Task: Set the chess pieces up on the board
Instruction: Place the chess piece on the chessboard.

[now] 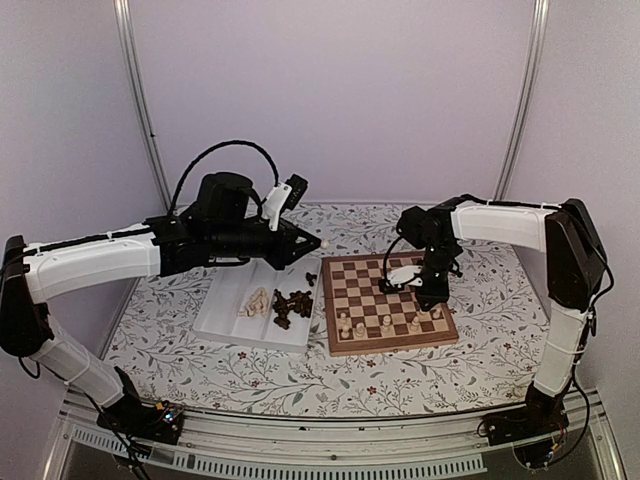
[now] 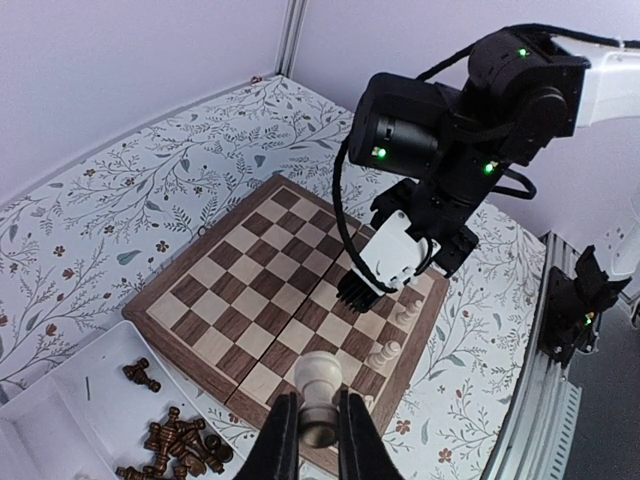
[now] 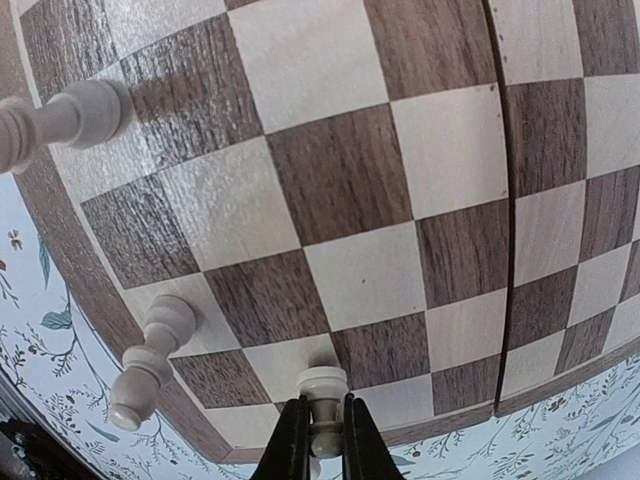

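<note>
My left gripper [image 2: 318,428] is shut on a cream pawn [image 2: 318,385], held in the air above the near left corner of the board [image 2: 250,290]. In the top view that gripper [image 1: 314,243] hangs between the tray and the board [image 1: 372,292]. My right gripper [image 3: 322,420] is shut on another cream piece [image 3: 322,384], low over a light square in the board's [image 3: 340,180] second row; I cannot tell whether it touches. Several cream pieces [image 1: 386,324] stand along the board's near row, with the right gripper [image 1: 432,300] just behind them.
A white two-compartment tray [image 1: 225,310] lies left of the board, holding cream pieces [image 1: 257,302] and dark pieces [image 1: 292,305]. Two standing cream pieces [image 3: 150,360] flank the right gripper's left side. The flowered tablecloth [image 1: 480,330] surrounds the board. The right arm [image 2: 450,130] reaches over the board's far side.
</note>
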Available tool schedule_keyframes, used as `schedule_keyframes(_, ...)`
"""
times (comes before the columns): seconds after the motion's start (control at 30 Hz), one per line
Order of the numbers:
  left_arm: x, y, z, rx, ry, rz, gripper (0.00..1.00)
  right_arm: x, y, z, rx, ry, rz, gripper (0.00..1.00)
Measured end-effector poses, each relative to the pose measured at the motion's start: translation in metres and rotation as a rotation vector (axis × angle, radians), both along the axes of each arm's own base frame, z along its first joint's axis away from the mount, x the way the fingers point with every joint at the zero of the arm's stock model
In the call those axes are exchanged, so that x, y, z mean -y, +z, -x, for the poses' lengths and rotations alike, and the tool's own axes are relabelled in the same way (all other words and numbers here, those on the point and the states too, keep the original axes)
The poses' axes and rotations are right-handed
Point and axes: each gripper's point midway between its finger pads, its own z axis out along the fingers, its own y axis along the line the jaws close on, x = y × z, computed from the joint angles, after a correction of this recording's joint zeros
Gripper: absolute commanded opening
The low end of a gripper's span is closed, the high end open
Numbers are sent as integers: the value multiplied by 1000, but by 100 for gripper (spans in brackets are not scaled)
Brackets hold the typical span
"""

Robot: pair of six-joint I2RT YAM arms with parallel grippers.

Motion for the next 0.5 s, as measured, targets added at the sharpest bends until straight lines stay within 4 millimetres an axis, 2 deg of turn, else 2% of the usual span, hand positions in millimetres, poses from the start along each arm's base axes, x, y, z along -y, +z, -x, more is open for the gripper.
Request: schedule_keyframes(0.5,0,-1,0,-4,-3,0,5,-1,-5,7,-24,10,17,7)
